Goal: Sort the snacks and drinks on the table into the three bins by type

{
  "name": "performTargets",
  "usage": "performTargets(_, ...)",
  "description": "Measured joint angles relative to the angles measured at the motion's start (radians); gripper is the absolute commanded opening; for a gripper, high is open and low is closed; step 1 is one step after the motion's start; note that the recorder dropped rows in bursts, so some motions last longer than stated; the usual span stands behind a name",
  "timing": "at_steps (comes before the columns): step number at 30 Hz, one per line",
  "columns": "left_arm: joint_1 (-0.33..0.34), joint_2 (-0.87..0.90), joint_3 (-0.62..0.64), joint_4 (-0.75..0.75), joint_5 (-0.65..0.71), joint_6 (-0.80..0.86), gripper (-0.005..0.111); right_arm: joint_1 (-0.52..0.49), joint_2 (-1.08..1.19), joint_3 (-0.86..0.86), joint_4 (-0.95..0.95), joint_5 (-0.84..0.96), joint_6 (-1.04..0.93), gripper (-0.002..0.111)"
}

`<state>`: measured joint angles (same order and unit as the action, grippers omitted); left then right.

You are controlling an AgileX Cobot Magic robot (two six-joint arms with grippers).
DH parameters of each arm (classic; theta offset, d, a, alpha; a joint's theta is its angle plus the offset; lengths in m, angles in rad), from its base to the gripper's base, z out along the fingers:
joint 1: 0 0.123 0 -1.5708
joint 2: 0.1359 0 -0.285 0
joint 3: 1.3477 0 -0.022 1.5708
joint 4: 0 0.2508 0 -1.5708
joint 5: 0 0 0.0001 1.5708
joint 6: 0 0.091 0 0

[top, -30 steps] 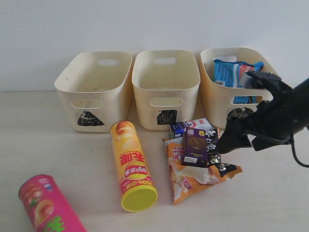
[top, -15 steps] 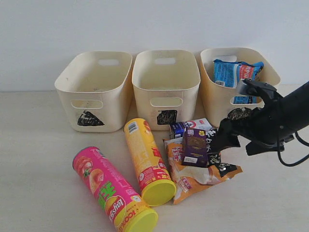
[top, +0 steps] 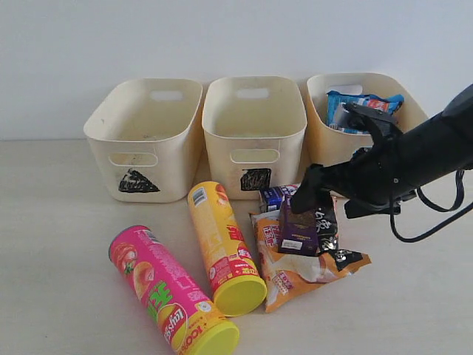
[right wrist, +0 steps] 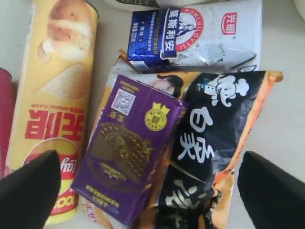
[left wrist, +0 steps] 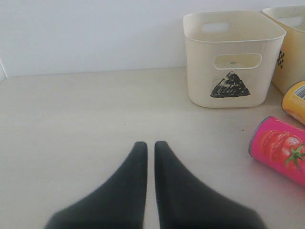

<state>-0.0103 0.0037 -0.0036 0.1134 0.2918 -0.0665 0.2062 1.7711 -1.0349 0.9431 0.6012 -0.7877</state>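
Three cream bins stand in a row: triangle [top: 144, 137], square [top: 253, 126], circle [top: 336, 148]. A blue bag [top: 355, 111] lies in the circle bin. The pink canister [top: 170, 292] and yellow canister [top: 222, 244] lie side by side on the table. The purple carton [top: 298, 225] rests on the orange-and-black bag [top: 310, 270], with the blue-and-white carton [top: 277, 196] behind it. My right gripper [top: 329, 201] hovers open over this pile, and its fingers straddle the purple carton [right wrist: 128, 152]. My left gripper [left wrist: 150, 145] is shut and holds nothing. It sits high over bare table, apart from the pink canister [left wrist: 281, 148].
A white wall runs close behind the bins. The triangle bin [left wrist: 233, 57] and square bin hold nothing that I can see. A black cable [top: 425, 222] loops below the right arm. Bare table [top: 52, 222] lies at the left.
The pink canister came in from the lower left to lie beside the yellow one, which shifted right. My right gripper moved left, still open, to above the purple carton.
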Motion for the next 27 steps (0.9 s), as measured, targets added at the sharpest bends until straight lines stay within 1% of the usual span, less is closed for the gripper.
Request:
performTargets(1, 0.0, 0.0, 0.0, 0.0, 0.0, 0.0, 0.004, 0.002, 0.0, 0.0, -0.016, -0.008, -0.001, 0.086)
performTargets(5, 0.0, 0.0, 0.0, 0.0, 0.0, 0.0, 0.004, -0.012, 0.0, 0.0, -0.135, -0.032, 0.022, 0.067)
performTargets(6, 0.0, 0.0, 0.0, 0.0, 0.0, 0.0, 0.004, -0.028, 0.0, 0.0, -0.154, -0.026, 0.03, 0.065)
performTargets(11, 0.0, 0.0, 0.0, 0.0, 0.0, 0.0, 0.004, -0.161, 0.016, -0.031, -0.179, 0.116, 0.047, 0.074)
performTargets(14, 0.0, 0.0, 0.0, 0.0, 0.0, 0.0, 0.004, -0.207, 0.048, -0.041, -0.171, 0.209, 0.041, 0.074)
performTargets(21, 0.0, 0.0, 0.0, 0.0, 0.0, 0.0, 0.004, -0.194, 0.155, -0.043, -0.07, 0.321, -0.023, 0.074)
performTargets(27, 0.0, 0.0, 0.0, 0.0, 0.0, 0.0, 0.004, -0.185, 0.217, -0.043, -0.03, 0.3, -0.049, 0.074)
